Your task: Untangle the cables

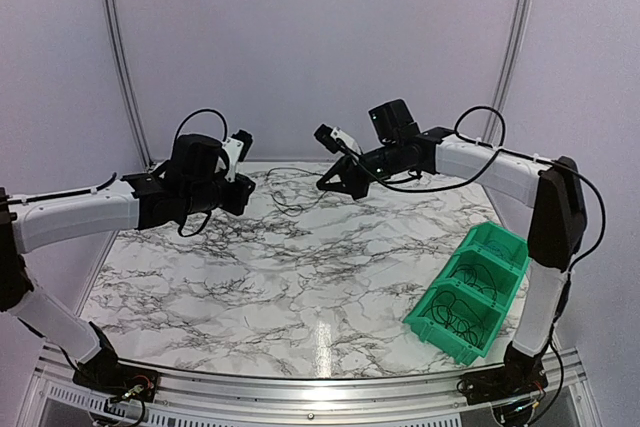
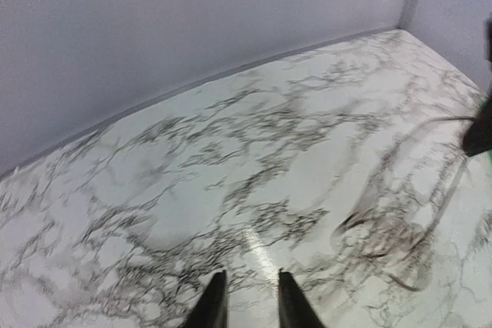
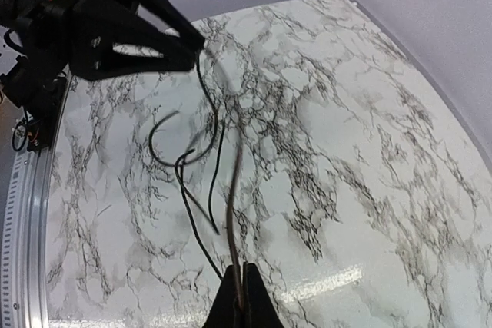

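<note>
Thin black cables (image 1: 287, 193) hang in a loose loop in the air above the marble table (image 1: 300, 277), between the two grippers. My right gripper (image 3: 243, 280) is shut on one thin strand (image 3: 232, 190), which runs from its tips into the loops (image 3: 178, 160) hanging in the air. In the overhead view the right gripper (image 1: 323, 185) hovers just right of the cables. My left gripper (image 2: 247, 286) is open with nothing between its fingers, and it (image 1: 248, 197) sits just left of the cables. In the left wrist view the cables (image 2: 384, 240) are only a blur.
A green three-compartment bin (image 1: 470, 292) stands at the near right and holds coiled black wires. White walls close off the back and sides. From the right wrist camera, the left arm's black gripper (image 3: 127, 24) hangs over the table's far end.
</note>
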### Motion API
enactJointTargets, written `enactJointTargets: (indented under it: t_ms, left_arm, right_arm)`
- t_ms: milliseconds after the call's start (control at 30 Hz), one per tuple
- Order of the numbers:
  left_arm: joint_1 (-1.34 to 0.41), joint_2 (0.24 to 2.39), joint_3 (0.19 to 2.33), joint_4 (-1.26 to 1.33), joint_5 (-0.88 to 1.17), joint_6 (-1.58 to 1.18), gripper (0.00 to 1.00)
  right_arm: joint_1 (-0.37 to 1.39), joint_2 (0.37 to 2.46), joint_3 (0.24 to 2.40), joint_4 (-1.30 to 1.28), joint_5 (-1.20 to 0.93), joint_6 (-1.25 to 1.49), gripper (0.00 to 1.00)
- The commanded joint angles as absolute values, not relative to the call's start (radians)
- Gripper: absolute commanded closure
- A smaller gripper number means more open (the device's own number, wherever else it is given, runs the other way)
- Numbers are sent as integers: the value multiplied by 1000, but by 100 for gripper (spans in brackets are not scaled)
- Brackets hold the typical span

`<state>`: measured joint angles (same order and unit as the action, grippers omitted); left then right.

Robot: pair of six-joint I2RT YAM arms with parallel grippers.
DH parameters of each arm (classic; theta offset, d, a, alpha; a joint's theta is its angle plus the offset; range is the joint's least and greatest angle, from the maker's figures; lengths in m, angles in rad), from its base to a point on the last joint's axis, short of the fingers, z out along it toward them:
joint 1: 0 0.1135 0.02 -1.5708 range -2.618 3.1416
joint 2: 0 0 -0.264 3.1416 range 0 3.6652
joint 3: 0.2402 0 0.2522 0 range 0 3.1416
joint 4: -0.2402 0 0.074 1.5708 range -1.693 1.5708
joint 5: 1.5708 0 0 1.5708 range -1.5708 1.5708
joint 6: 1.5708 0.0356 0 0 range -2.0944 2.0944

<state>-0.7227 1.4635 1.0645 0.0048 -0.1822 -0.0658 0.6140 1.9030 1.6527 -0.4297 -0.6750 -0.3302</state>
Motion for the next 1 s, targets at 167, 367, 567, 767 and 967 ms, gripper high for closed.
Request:
enactJointTargets:
  t_ms: [167, 367, 567, 767, 967]
  left_arm:
    - [-660, 1440, 1034, -62, -399, -191, 57]
    - [-682, 1344, 858, 238, -75, -245, 49]
    - [-725, 1387, 830, 384, 82, -318, 43]
    - [-753, 1512, 872, 493, 91, -419, 37]
    - [-759, 1646, 961, 515, -73, -509, 36]
  right_arm:
    - [567, 1900, 1672, -557, -713, -301, 100]
    - [578, 1940, 1712, -553, -718, -259, 100]
    - [584, 1948, 1726, -531, -702, -230, 100]
    - [603, 1955, 1732, -521, -711, -214, 100]
    - [628, 1945, 1733, -510, -780, -196, 100]
